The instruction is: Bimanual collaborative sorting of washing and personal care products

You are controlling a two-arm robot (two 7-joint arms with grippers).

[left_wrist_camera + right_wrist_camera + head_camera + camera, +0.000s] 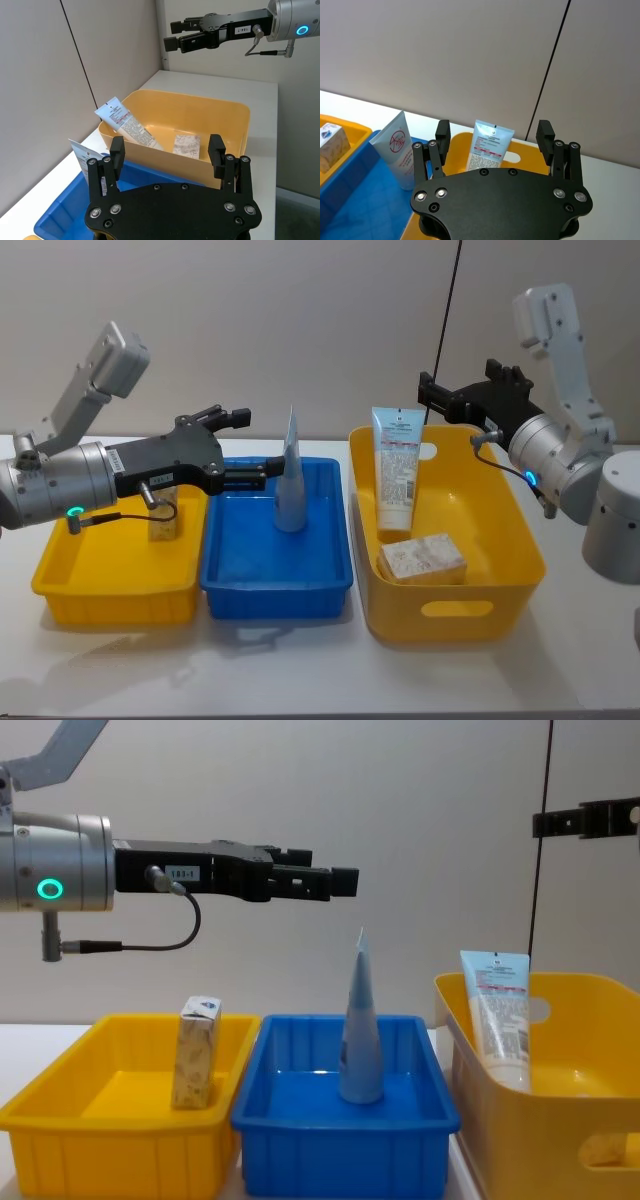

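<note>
Every product sits in a bin, so the sorting looks close to done, judging by how things lie. Take the blue bin (276,560) as the landmark: the blue-grey tube (289,480) stands upright on its cap inside it, tip up. In the shallow yellow bin (115,575) touching the blue bin's left side, the speckled carton (196,1054) stands upright near the back. In the deep yellow bin (445,540) just right of the blue bin, the white tube (397,472) leans cap-down against the back wall, which is what keeps it up, and the marbled box (423,558) lies flat on the floor in front of it.

The left gripper (245,445) hovers above the blue bin's left rear corner, jaws spread and holding nothing. The right gripper (436,398) hangs above the deep bin's back wall, well right of the blue bin, jaws also apart and empty.

The chest view proves both grippers ride high above the bins; the head view flattens that. The left wrist view looks down onto the marbled box that the chest view hides behind the deep bin's wall. The right wrist view catches a red circle print on the blue-grey tube.
</note>
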